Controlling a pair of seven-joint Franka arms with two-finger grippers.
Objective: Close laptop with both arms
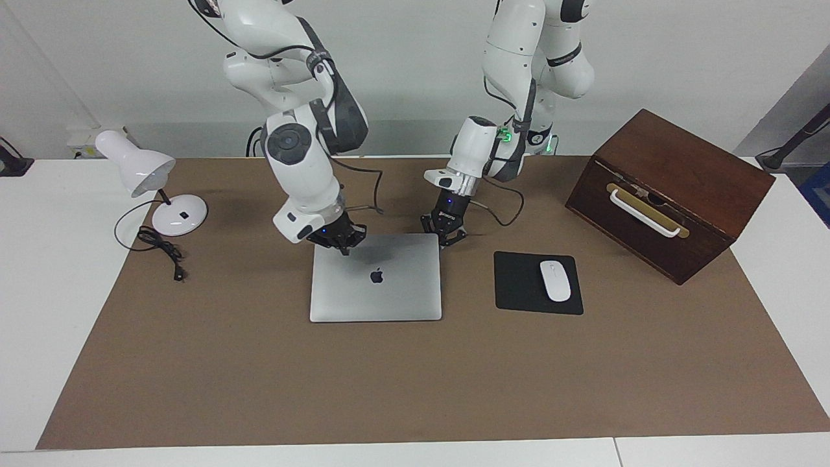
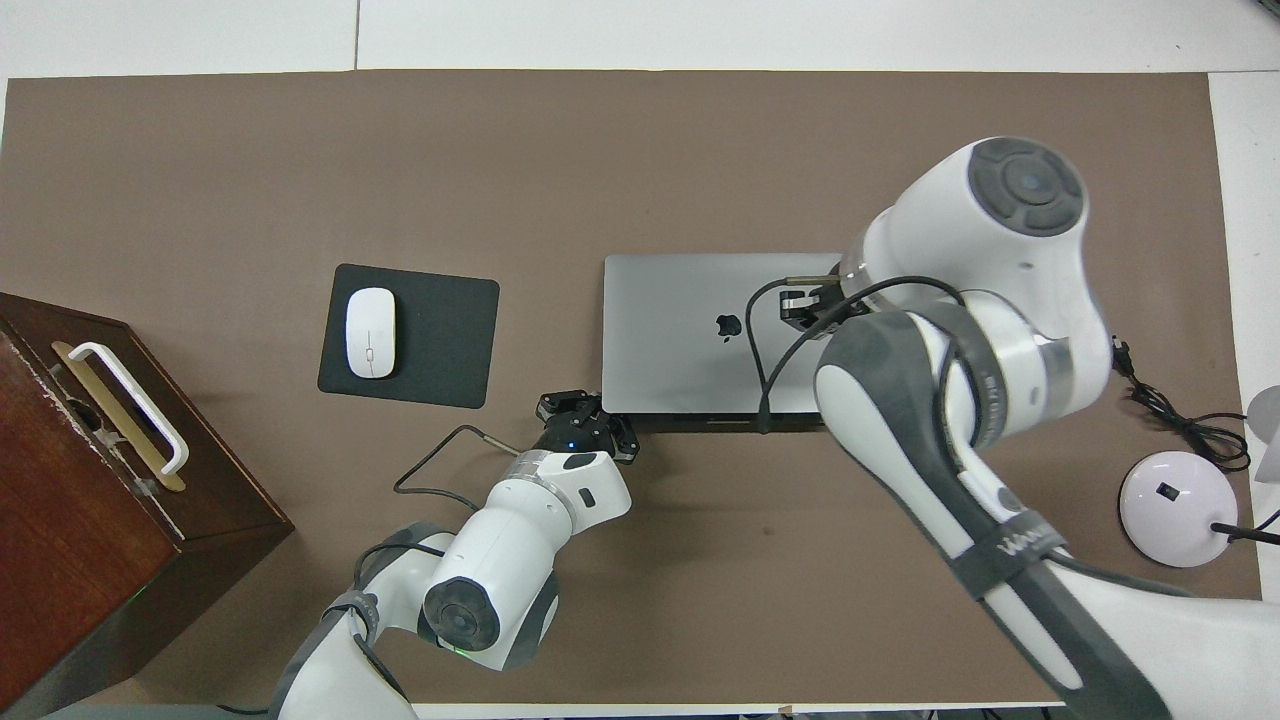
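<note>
- Two tools, both with fingertips brought together and nothing between them
- The left tool (image 1: pixel 445 237) sits at the laptop (image 1: pixel 376 277)'s corner nearest the robots on the left arm's end; in the facing view that corner is at about 1 o'clock from the apple logo (image 1: pixel 376 276). Its tips are down at the lid's edge there, though real contact cannot be made out
- In the overhead view the left tool (image 2: pixel 580 432) lies just beside the laptop (image 2: pixel 690 330)'s nearer edge, at about 7 o'clock from the logo (image 2: pixel 729 326)
- The right tool (image 1: pixel 338 241) is over the laptop's other corner nearest the robots, toward the right arm's end, at roughly 10 o'clock from the logo in the facing view; it looks raised a little off the lid
- In the overhead view only a small part of the right tool (image 2: pixel 805 305) shows beside the white wrist, at about 3 o'clock from the logo
- The laptop lies slightly open on the brown mat (image 1: pixel 415 389) in the middle of the bench (image 1: pixel 52 292), lid up, logo uncovered
- A black mouse pad (image 1: pixel 519 285) carrying a white mouse (image 1: pixel 555 280) lies beside the laptop toward the left arm's end, at 3 o'clock from it in the facing view
- A brown wooden box (image 1: pixel 668 194) with a white handle stands farther along that end
- A white desk lamp (image 1: pixel 152 188) with its black cord stands at the right arm's end, at about 10 o'clock from the laptop
</note>
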